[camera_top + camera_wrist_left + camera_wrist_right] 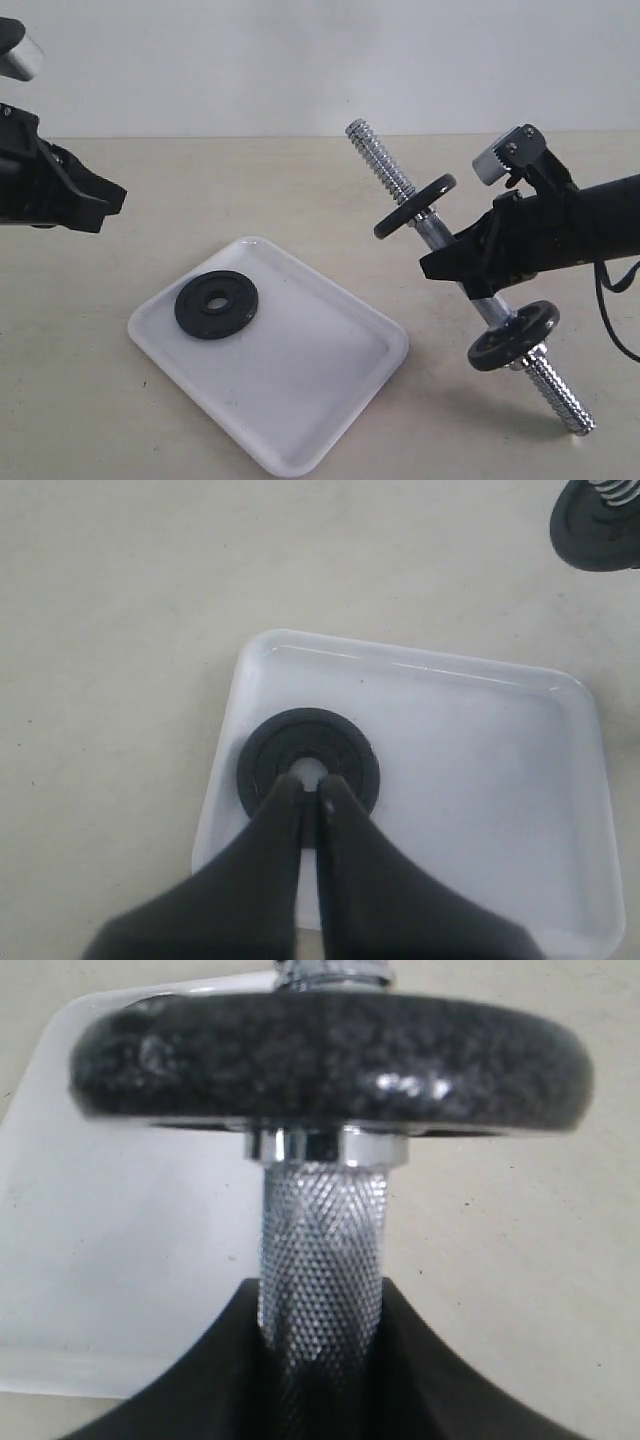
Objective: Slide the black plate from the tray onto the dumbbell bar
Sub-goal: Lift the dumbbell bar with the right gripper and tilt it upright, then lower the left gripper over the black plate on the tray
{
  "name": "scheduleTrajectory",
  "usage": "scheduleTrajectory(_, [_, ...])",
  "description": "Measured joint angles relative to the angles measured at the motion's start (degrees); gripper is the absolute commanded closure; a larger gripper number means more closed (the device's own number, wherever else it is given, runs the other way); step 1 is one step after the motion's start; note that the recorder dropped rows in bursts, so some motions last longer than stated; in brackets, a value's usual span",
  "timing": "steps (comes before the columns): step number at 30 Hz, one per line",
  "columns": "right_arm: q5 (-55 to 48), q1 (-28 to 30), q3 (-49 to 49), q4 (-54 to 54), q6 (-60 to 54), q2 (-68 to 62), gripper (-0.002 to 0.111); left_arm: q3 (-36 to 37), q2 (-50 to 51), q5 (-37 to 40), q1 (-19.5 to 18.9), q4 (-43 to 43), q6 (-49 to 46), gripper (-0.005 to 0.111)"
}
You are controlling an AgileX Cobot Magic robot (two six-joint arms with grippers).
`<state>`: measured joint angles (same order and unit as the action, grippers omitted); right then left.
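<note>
The black plate (216, 304) (262, 763) lies flat at one end of the white tray (300, 400) (480, 780). My left gripper (112, 198) (312, 786) hangs up and to the left of the tray, apart from the plate, shut and holding nothing. My right gripper (447, 266) (322, 1305) is shut on the knurled middle of the dumbbell bar (385, 160) (322, 1245) and holds it tilted above the table, right of the tray. The bar carries two black discs, one on the upper part (415, 205) (330, 1055) and one lower (513, 335). Both threaded ends stick out bare.
The beige table (80, 400) runs back to a pale wall. The tray holds nothing besides the plate. A black cable (612, 310) trails from the right arm at the right edge. In the left wrist view a disc (600, 525) on the bar shows beyond the tray.
</note>
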<state>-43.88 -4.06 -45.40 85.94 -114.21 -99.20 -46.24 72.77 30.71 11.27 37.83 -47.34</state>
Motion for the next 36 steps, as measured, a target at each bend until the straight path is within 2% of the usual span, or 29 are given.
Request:
scheduleTrajectory(12, [0.0, 0.0, 1.4, 1.7, -2.0, 4.5, 0.108, 0.0, 10.5, -1.0, 3.4, 0.7, -6.1, 0.102])
scheduleTrajectory(19, [-0.3, 0.0, 1.4, 1.7, -2.0, 4.5, 0.108, -0.2, 14.3, -3.4, 3.8, 0.7, -7.4, 0.102])
scheduleTrajectory(36, [-0.8, 0.0, 1.4, 1.6, -2.7, 4.6, 0.108, -8.7, 22.3, -0.9, 4.2, -0.9, -8.6, 0.102])
